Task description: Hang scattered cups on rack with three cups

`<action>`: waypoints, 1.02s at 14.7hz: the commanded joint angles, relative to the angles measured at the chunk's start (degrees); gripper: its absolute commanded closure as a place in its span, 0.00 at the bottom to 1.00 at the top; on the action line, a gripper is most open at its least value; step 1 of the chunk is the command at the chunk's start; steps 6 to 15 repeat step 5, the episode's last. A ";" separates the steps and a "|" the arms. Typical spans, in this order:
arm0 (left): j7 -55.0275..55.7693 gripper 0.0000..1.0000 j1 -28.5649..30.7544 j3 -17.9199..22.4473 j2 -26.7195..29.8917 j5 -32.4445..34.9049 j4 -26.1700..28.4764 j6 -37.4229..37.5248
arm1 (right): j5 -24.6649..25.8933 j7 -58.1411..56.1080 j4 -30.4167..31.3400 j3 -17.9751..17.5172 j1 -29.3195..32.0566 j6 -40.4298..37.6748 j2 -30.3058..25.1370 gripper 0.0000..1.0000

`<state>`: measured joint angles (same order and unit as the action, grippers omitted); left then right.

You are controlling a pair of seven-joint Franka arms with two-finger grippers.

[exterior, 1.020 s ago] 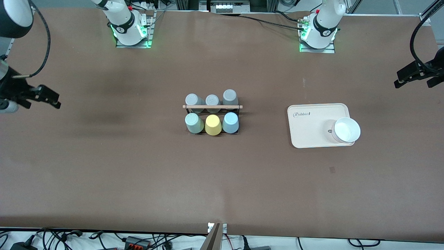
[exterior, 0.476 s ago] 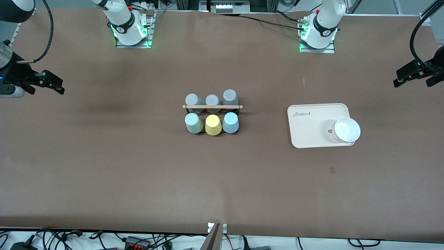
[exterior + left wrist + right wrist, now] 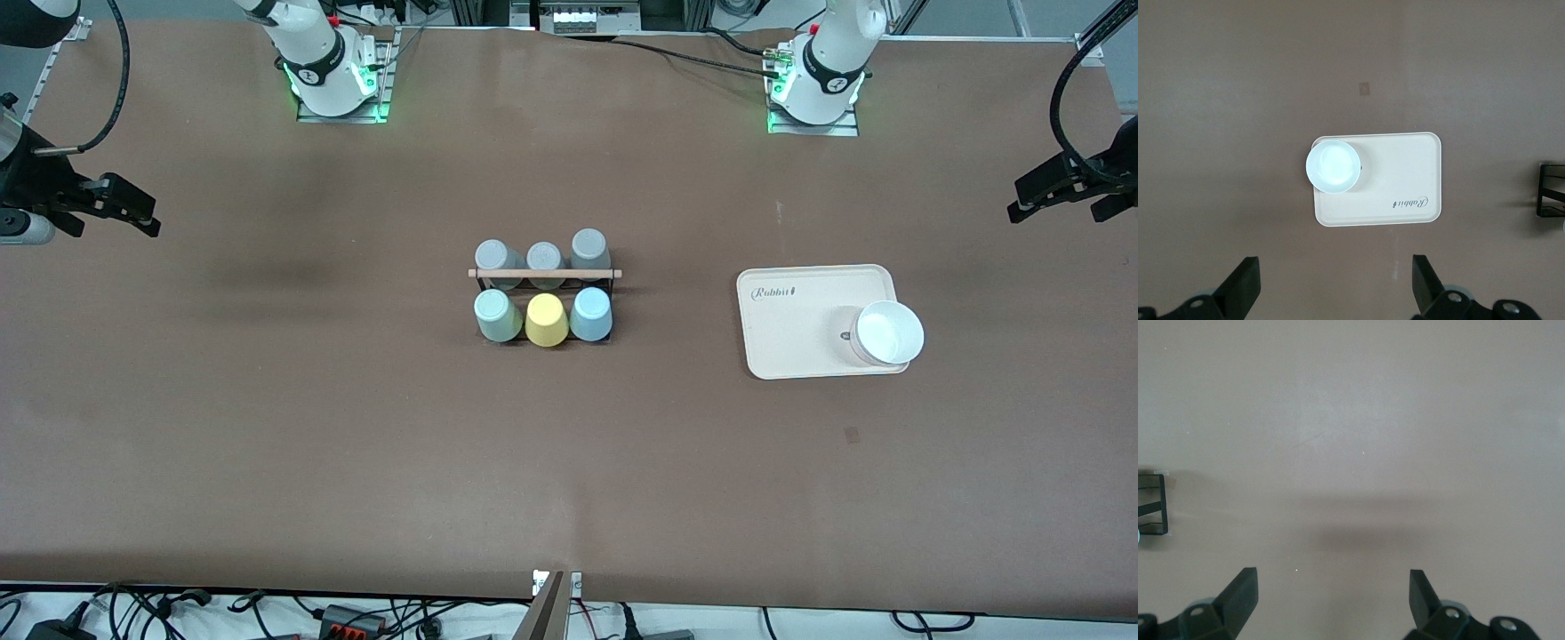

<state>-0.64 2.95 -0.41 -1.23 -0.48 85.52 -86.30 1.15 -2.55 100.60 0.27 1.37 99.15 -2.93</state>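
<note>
1. The left claw point(image 3: 1333, 283) hangs in the air over the bench's edge at the left arm's end, its fingers point(image 3: 1245, 283) spread wide apart with nothing between them.
2. The right claw point(image 3: 1331, 597) hangs over the bench at the right arm's end, fingers likewise wide apart and empty; both arms wait clear of the things.
3. The rack point(image 3: 544, 298) stands near the middle of the bench, well apart from both claws. Only its black end frame shows at the edge of each wrist view.
4. A wooden rod point(image 3: 544, 273) runs across the rack's top. On the side nearer the front camera three cups sit upturned in a row: the mint cup point(image 3: 496, 316) toward the right arm's end, the yellow cup point(image 3: 546, 320) in the middle, the blue cup point(image 3: 591, 314) toward the left arm's end.
5. Three grey cups point(image 3: 542, 256) sit on the rack's side farther from that camera.
6. A beige tray point(image 3: 791, 324) lies between the rack and the left arm's end, with a white bowl point(image 3: 887, 333) on its corner.
7. The bench point(image 3: 356, 444) is covered in plain brown; cables run along its edges.
</note>
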 commanded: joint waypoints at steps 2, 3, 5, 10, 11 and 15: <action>0.29 0.00 0.48 -0.38 -0.18 -1.11 -1.32 1.31 | 0.08 -0.88 -0.49 -0.35 0.30 -1.24 -0.50 0.00; 0.29 0.00 0.39 -0.38 -0.18 -1.11 -1.32 1.31 | 0.08 -0.88 -0.49 -0.35 0.30 -1.33 -0.50 0.00; 0.29 0.00 0.39 -0.38 -0.18 -1.11 -1.32 1.31 | 0.08 -0.88 -0.49 -0.35 0.30 -1.42 -0.50 0.00; 0.29 0.00 0.39 -0.38 -0.18 -1.11 -1.32 1.31 | 0.08 -0.88 -0.49 -0.35 0.30 -1.42 -0.50 0.00; 0.29 0.00 0.39 -0.38 -0.18 -1.11 -1.32 1.31 | 0.08 -0.88 -0.49 -0.35 0.30 -1.42 -0.50 0.00; 0.29 0.00 0.39 -0.38 -0.18 -1.11 -1.32 1.31 | 0.08 -0.88 -0.49 -0.35 0.30 -1.42 -0.50 0.00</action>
